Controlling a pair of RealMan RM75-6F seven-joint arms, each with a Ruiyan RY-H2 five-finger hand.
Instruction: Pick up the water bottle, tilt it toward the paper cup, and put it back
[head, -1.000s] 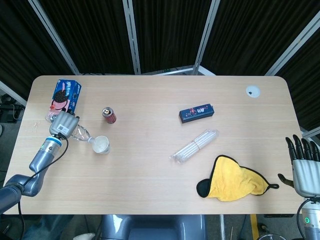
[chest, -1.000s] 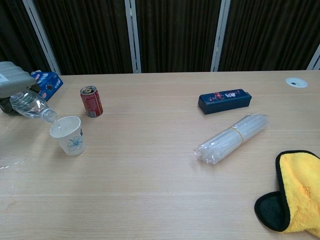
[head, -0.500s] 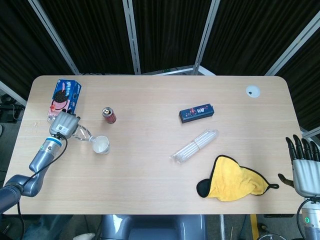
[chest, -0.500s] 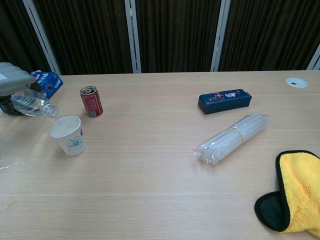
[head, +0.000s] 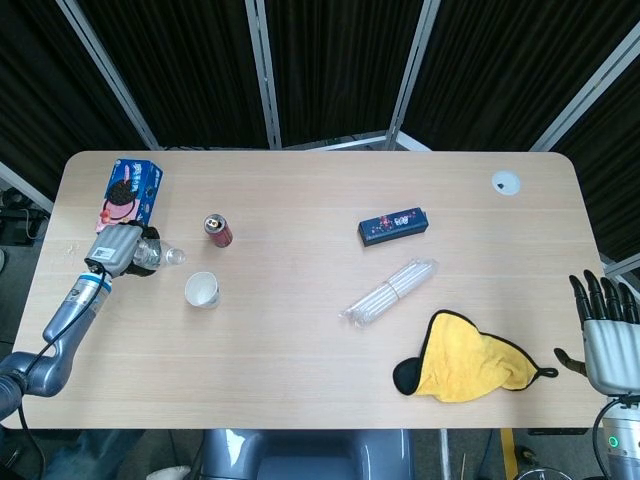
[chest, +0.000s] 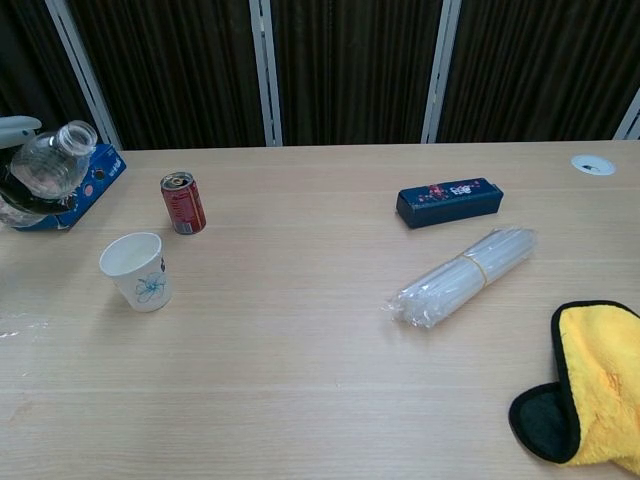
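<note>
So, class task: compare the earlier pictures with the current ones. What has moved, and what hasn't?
The left hand, gripping the water bottle throughout, has drawn back to the left, away from the paper cup. The bottle's mouth, which was tipped down over the cup's rim, now points up and clear of it. The cup, red can, blue box and yellow cloth have stayed put, as has the open right hand.
</note>
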